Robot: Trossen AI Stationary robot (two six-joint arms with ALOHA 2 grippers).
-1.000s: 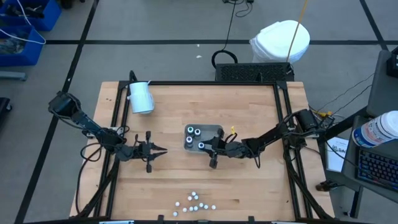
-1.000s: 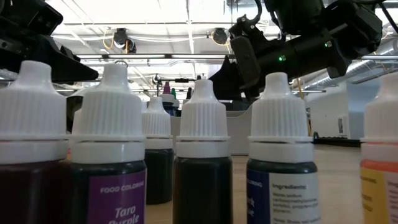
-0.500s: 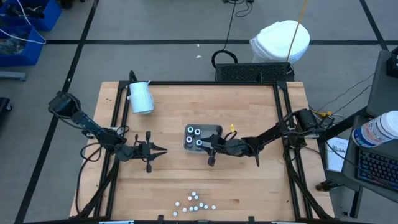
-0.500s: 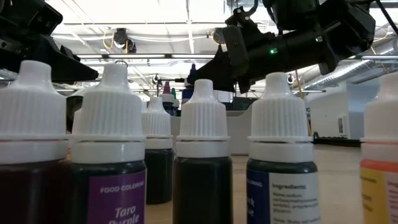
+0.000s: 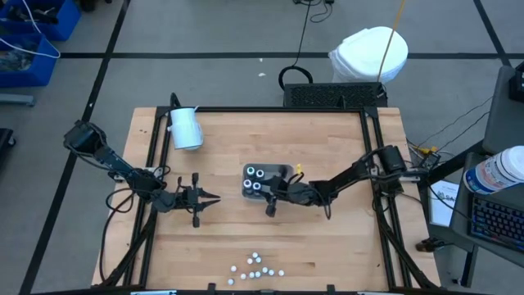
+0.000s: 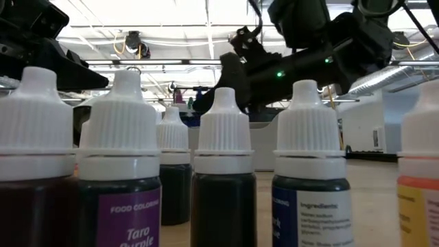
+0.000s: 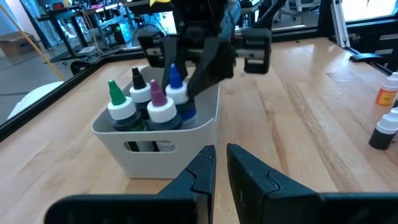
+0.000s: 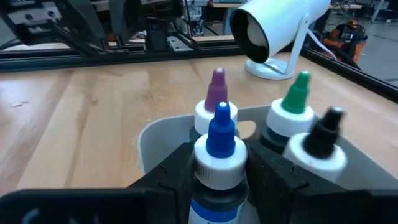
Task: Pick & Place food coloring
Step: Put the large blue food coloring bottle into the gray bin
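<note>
At the bottom centre of the high view a cluster of unplaced food coloring bottles (image 5: 256,266) is seen. Above it, mid-frame, the right gripper (image 5: 268,189) is held over the tray (image 5: 284,170), its fingers closed around a blue-capped bottle (image 8: 219,149) just inside the tray wall beside three others. It should be lowered upright and freed only once seated, without nudging neighbours. At centre left, the left gripper (image 5: 207,199) waits, fingers nearly closed on nothing.

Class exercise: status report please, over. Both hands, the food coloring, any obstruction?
Right hand at the tray, fingers around the blue-capped bottle. Left hand waiting, nearly shut, empty. Three bottles already in tray; remaining bottles at table edge. No obstruction seen.
</note>
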